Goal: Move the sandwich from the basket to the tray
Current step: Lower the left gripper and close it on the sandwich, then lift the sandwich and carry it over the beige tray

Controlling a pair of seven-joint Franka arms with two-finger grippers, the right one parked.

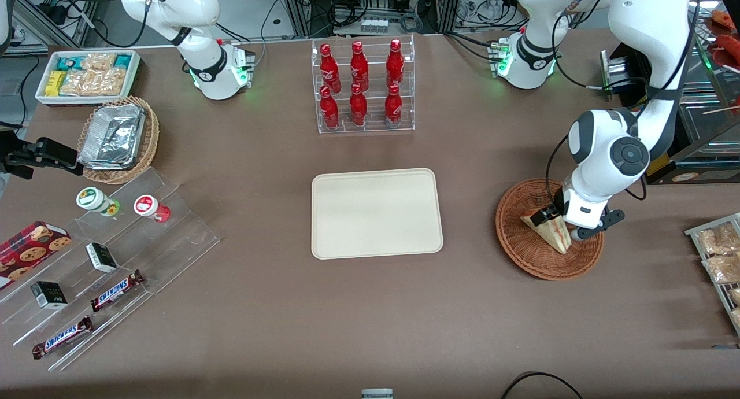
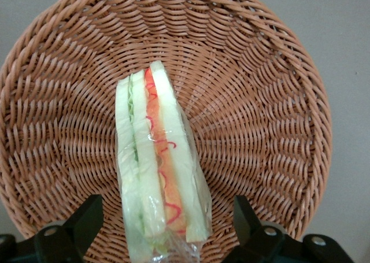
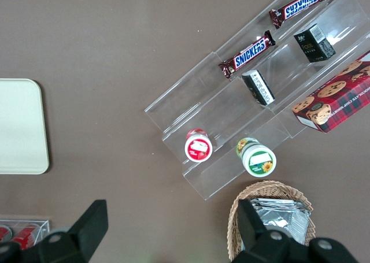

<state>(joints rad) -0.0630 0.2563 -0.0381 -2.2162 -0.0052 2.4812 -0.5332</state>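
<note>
Best to come down slow and straight, with one finger [image 2: 81,219] on each flat bread side of the sandwich [image 2: 159,170], then squeeze softly so the filling does not squish out. Gripper [image 2: 165,225] above the basket [image 2: 272,101], wide open, with the sandwich below the fingers, nothing held yet. Good to grab near the wide end, where there is more bread to hold, and not the thin tip. Then lift well up over the basket rim before going sideways to the tray [image 1: 376,214]. Sandwich in the basket, toward the working arm's end of the table, lying on edge with its stripes facing up. Soft, pale bread, with red, orange and green layers in the middle. Shiny clear wrap around it, crinkly at one end, likely slippery. Wedge shape, fat at one end and pointy at the other. Basket round and shallow, red-brown, woven and bumpy, with sloping sides. Tray flat and smooth, cream colour, round corners, low rim, nothing on it, well apart from the basket.
</note>
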